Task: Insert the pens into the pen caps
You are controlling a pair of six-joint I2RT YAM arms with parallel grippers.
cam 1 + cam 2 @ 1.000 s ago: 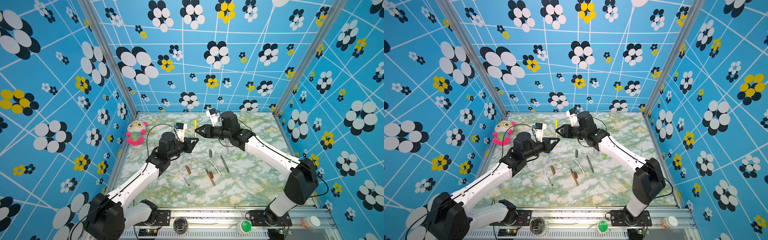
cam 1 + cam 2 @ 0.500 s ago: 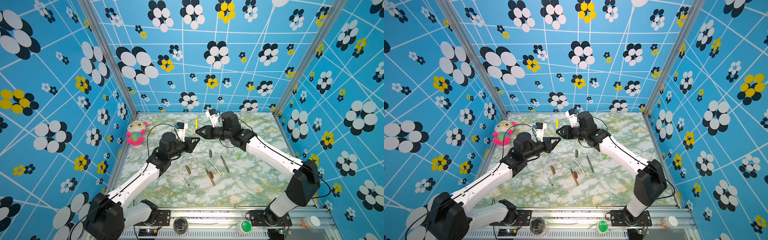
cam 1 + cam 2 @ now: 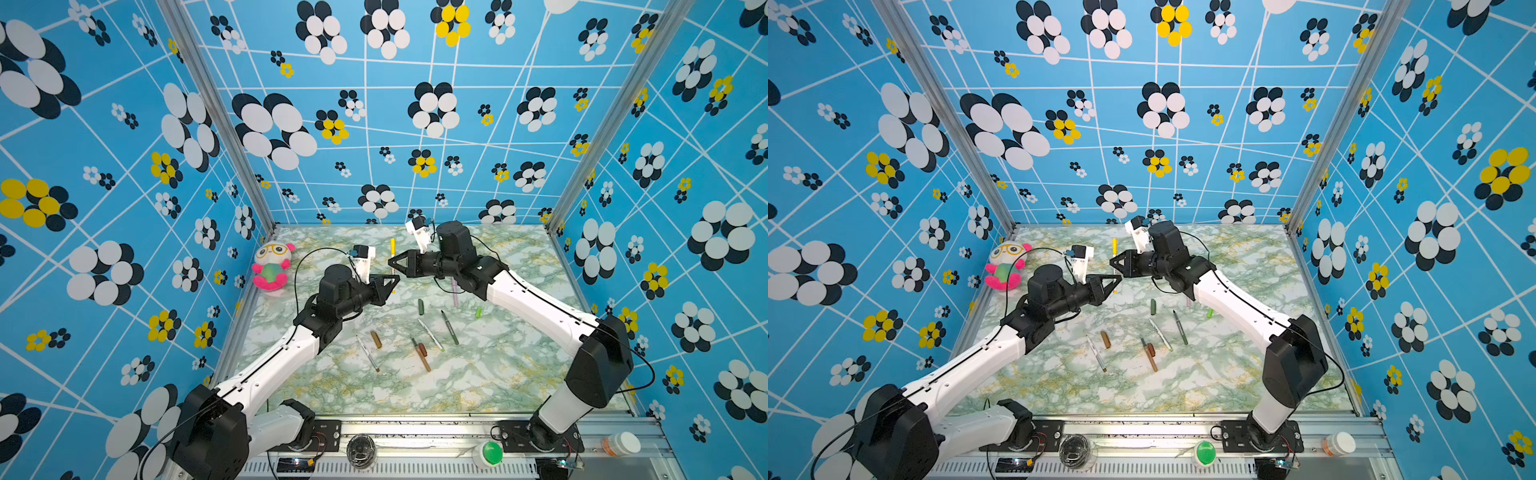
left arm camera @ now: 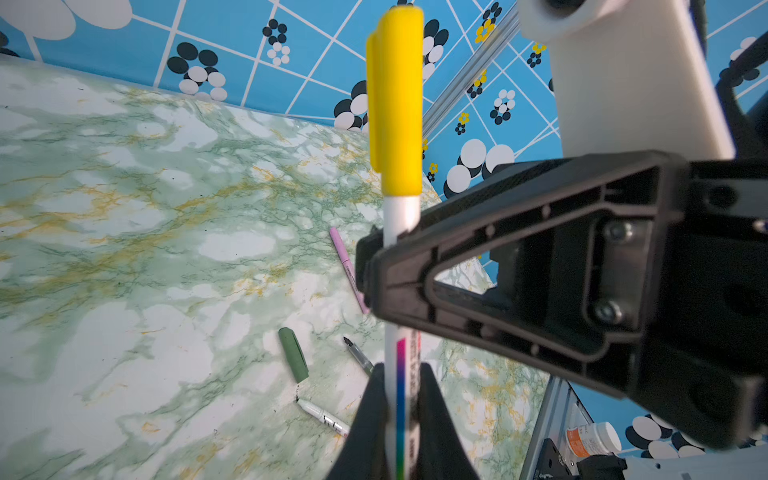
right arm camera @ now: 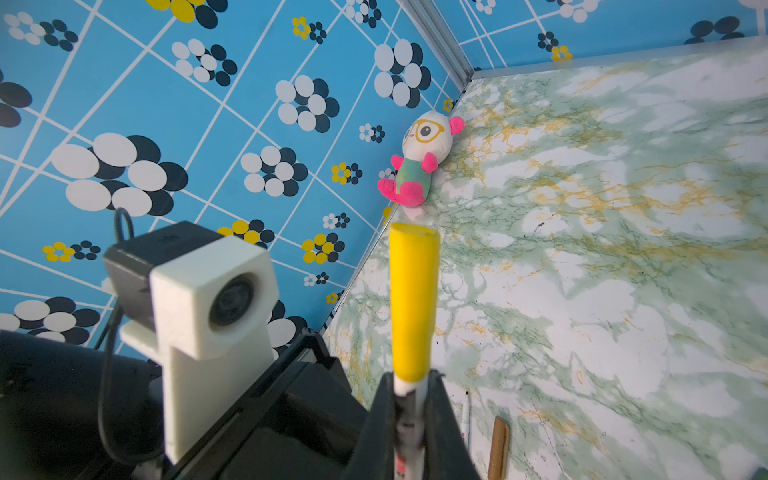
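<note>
Saw white pen upright at centre of both top views, yellow cap on its upper end. Found left gripper clamped on the lower barrel, right gripper clamped just under the cap. Noted loose pens and spare caps below centre on table.

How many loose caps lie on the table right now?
4: dark green cap centre, lime green cap right of it, brown cap and reddish-brown cap nearer the front. Others may be hidden.

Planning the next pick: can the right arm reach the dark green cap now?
Probably not yet: the right gripper is shut on the yellow-capped white pen. The dark green cap lies uncovered, so once freed, likely yes.
</note>
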